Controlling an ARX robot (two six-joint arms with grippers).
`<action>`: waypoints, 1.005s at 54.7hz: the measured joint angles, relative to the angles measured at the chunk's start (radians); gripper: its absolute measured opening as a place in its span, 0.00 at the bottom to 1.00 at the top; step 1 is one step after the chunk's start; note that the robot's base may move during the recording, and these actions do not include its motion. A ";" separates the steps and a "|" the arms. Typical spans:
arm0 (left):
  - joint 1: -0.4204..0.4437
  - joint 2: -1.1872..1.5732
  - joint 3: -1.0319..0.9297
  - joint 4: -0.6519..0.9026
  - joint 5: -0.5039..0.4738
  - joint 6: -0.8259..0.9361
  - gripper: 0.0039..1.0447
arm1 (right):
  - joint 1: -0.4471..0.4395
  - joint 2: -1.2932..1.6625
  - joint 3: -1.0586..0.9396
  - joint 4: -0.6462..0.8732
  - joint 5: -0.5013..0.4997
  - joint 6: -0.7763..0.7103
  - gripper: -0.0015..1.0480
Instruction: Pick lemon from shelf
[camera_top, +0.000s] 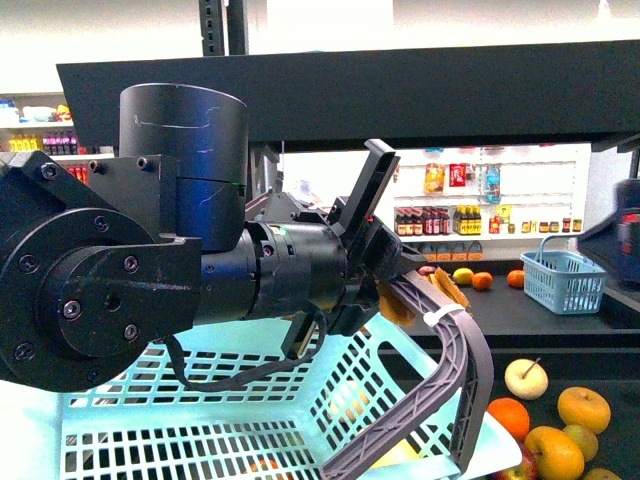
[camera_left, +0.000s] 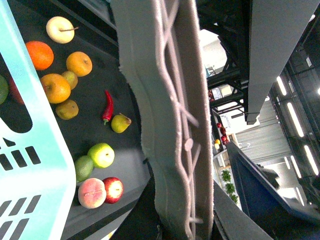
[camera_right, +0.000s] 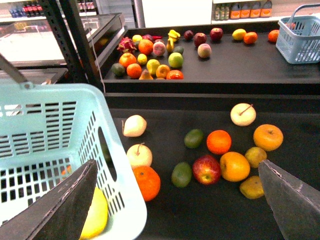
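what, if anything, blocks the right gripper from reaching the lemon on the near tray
Probably the lemon isn't on the tray: the right gripper hangs open above the tray, and the lemon seems to be inside the basket, partly hidden by a finger.

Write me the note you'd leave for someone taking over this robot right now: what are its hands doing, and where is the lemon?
Left gripper: seems shut on the basket handle, holding it up.
Right gripper: open and empty, above the loose fruit on the shelf tray.
Basket: beside that fruit. A yellow fruit lies inside, partly hidden by a finger; it is probably the lemon.
Done: the pick, apparently.
Left: confirm that it is a lemon. If not, a yellowish fruit lies on the tray among the oranges and may be one.
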 joint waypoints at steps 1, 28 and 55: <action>0.000 0.000 0.000 0.000 0.000 0.000 0.10 | 0.000 -0.019 -0.014 -0.004 0.002 -0.002 0.93; 0.000 0.000 0.000 0.000 -0.002 0.002 0.10 | -0.014 -1.105 -0.518 -0.452 0.038 -0.055 0.39; 0.000 0.000 0.000 0.000 -0.002 0.000 0.10 | -0.015 -1.195 -0.645 -0.422 0.037 -0.058 0.02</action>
